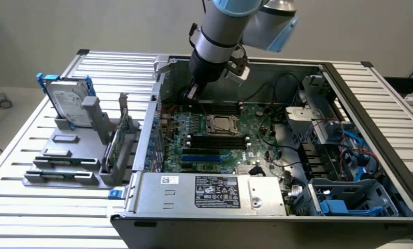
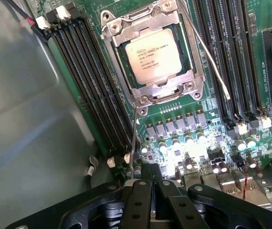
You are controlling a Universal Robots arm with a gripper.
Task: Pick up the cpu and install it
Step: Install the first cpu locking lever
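Observation:
The cpu (image 2: 153, 56), a silvery square chip with printed text, lies flat inside the metal-framed socket (image 2: 119, 38) on the green motherboard; in the exterior view the cpu (image 1: 222, 124) sits mid-board. My gripper (image 2: 148, 168) is shut, its black fingers pressed together, and hovers apart from the socket towards the case's back wall. One thin socket lever (image 2: 134, 138) runs from the socket frame to just beside my fingertips; I cannot tell whether it touches them. A second lever (image 2: 207, 59) stands raised on the socket's other side. In the exterior view my gripper (image 1: 191, 95) hangs inside the open computer case (image 1: 344, 83).
Black memory slots (image 2: 95, 90) flank the socket, and the grey case wall (image 2: 26, 124) is close beside my gripper. A power supply (image 1: 216, 192) fills the case's near edge. At the exterior view's left, a hard drive with blue rails (image 1: 68, 106) stands upright in a grey holder (image 1: 61, 166).

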